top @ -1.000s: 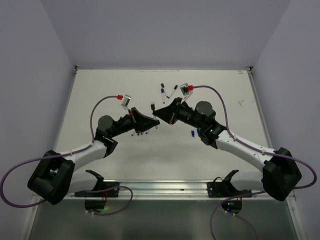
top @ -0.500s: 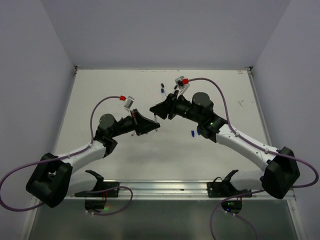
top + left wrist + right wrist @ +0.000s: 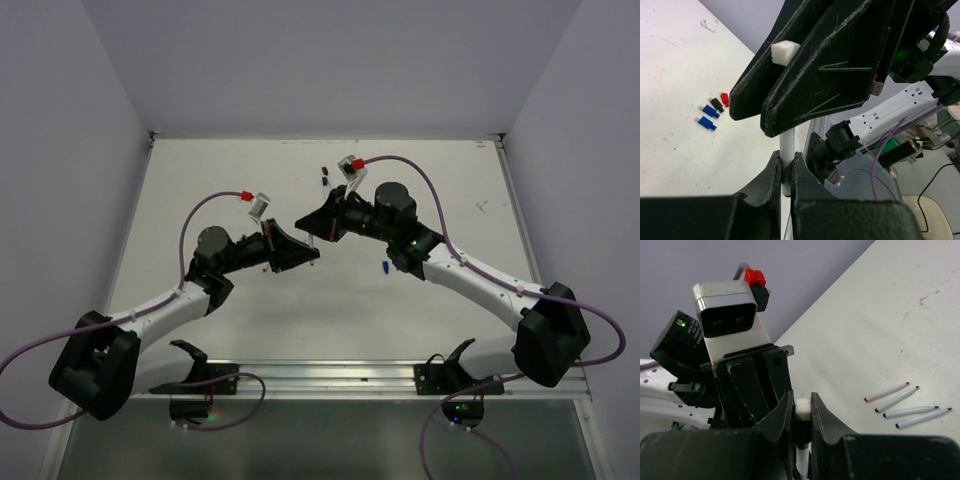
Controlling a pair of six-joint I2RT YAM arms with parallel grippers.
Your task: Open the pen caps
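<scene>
The left arm (image 3: 170, 300) and right arm (image 3: 480, 280) are bending inward toward each other; the left gripper (image 3: 786, 162) and right gripper (image 3: 801, 407) are meeting tip to tip (almost touching), jaws pinching narrowly closed.

Blue, black, red pen caps (image 3: 710, 111), white pen barrel (image 3: 786, 160)

Pale lilac walls (image 3: 330, 60), scuffed white table (image 3: 200, 170), soft even light

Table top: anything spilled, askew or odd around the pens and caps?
Nothing stands out. Four uncapped pens lie close together, roughly parallel, four loose pen caps sit grouped, and the table shows only faint scuff marks.
</scene>
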